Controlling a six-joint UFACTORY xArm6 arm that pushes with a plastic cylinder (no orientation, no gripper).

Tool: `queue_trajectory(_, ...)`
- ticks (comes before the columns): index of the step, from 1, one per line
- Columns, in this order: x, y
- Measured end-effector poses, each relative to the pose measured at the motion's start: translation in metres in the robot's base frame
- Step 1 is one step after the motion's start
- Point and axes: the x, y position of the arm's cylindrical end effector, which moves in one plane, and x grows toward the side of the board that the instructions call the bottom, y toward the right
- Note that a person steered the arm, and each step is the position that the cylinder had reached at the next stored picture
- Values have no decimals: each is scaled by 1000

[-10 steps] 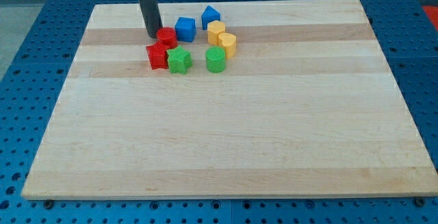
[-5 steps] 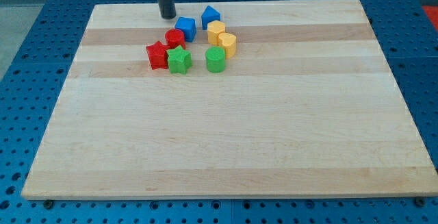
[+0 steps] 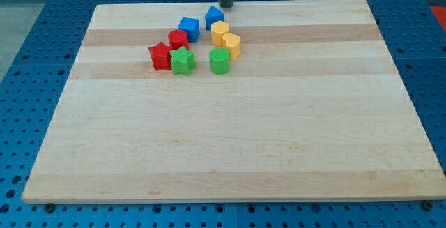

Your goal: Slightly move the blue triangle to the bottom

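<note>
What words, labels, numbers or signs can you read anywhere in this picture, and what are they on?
None: no readable text shows anywhere.
The wooden board is bare wood grain.
The blocks, such as the blue triangle, the blue cube and the red star, carry no markings.
My tip, just above the blue triangle at the view's top, is plain and dark.
The blue perforated table shows only holes.

My tip point(image 3: 226, 6) rests at the wooden board's point(image 3: 230, 151) top edge, just above and right of the blue triangle point(image 3: 214, 17), apart from it. The blue cube point(image 3: 188, 29) sits to the triangle's lower left.
</note>
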Motion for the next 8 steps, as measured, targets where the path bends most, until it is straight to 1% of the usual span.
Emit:
queue_trajectory(1, 1, 6)
queue_trajectory(3, 36, 6)
queue_trajectory(5, 37, 1)
queue_trajectory(6, 41, -16)
queue_trajectory(8, 56, -21)
